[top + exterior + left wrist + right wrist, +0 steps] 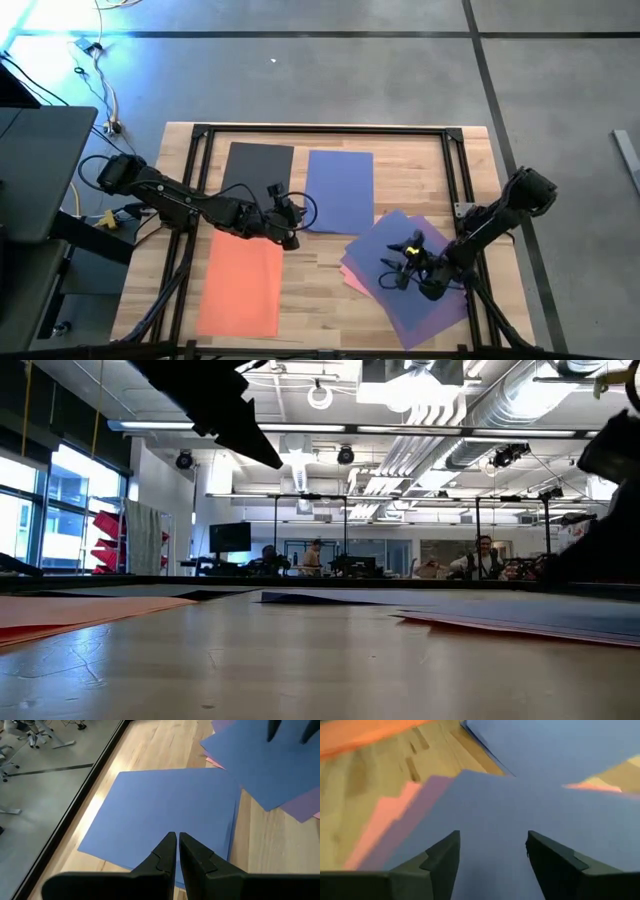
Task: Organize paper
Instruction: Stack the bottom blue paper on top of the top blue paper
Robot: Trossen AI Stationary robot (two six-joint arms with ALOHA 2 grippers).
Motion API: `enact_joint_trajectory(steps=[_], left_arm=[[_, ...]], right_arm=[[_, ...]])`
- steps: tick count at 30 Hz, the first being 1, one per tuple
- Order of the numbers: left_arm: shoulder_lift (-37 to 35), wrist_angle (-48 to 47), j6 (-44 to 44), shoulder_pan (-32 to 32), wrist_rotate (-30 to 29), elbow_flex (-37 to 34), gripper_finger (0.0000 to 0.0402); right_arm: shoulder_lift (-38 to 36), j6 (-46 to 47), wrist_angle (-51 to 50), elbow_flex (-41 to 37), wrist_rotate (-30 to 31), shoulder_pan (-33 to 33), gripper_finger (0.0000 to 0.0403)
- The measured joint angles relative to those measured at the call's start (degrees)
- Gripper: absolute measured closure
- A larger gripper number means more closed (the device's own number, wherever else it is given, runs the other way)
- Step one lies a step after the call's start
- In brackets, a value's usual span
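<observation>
Nearest me at the table's front edge, I see the orange sheet (pixel 240 287) lying flat on the left side, and on the right a skewed pile on the wood table (pixel 318 300). On top of that pile is a blue sheet (pixel 415 290), under it a purple sheet (pixel 395 228) showing at the far corner, and a pink sheet (pixel 352 277) peeking out on the pile's left edge. My right gripper (pixel 398 275) sits low over this pile with its fingers (pixel 442 862) spread apart and nothing between them; from the wrist view I think the tips are just above the paper, though I cannot tell if they touch it.

Further back, near the table's middle, my left gripper (pixel 287 222) has its fingers (pixel 167 855) pressed together on nothing, over the left edge of a second blue sheet (pixel 340 190). That sheet lies flat and square toward the far side, its near right corner overlapped by the pile. Just left of it, the dark grey sheet (pixel 258 172) lies flat, parallel, with a narrow strip of wood between them.
</observation>
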Motion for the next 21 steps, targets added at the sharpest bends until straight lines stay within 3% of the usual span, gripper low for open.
enact_joint_trajectory(steps=[10,21], left_arm=[[0.0,-0.02,0.01,0.11,0.01,-0.02,0.0402],[0.02,-0.06,-0.44,0.0,0.98,-0.02,0.0402]], right_arm=[[0.04,0.06,-2.07,-1.44,-2.23,-0.1,0.0251],[6.17,3.27,-1.0,-0.41,0.74,-0.37,0.0348]])
